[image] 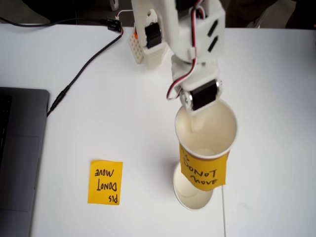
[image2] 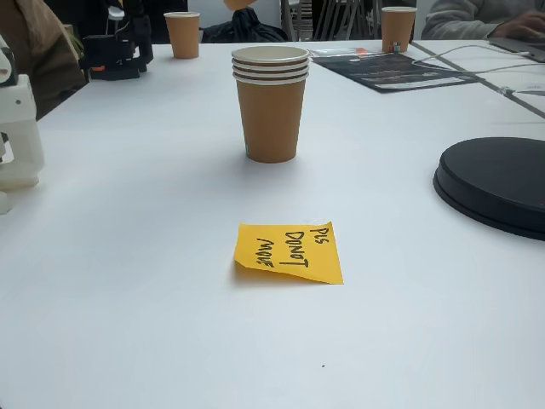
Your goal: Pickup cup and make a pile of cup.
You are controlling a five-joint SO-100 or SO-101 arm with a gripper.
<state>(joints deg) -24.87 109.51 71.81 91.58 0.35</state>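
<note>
In a fixed view the brown cup (image: 207,133) with a cream inside and a yellow "Pls do not move" note (image: 203,172) on its wall hangs tilted from my gripper (image: 194,121). The gripper is shut on the cup's far rim, with one finger (image: 197,122) showing inside the cup. Right below it a stack of brown paper cups (image: 190,195) stands on the table, and the held cup's lower part covers part of its mouth. Whether the two touch I cannot tell.
A loose yellow sticky note (image: 105,182) lies to the left, also sticky note (image2: 289,253). A grey laptop (image: 19,158) and black cable (image: 79,74) are at the left. In another fixed view stand stacked brown cups (image2: 271,102) and a black disc (image2: 498,183).
</note>
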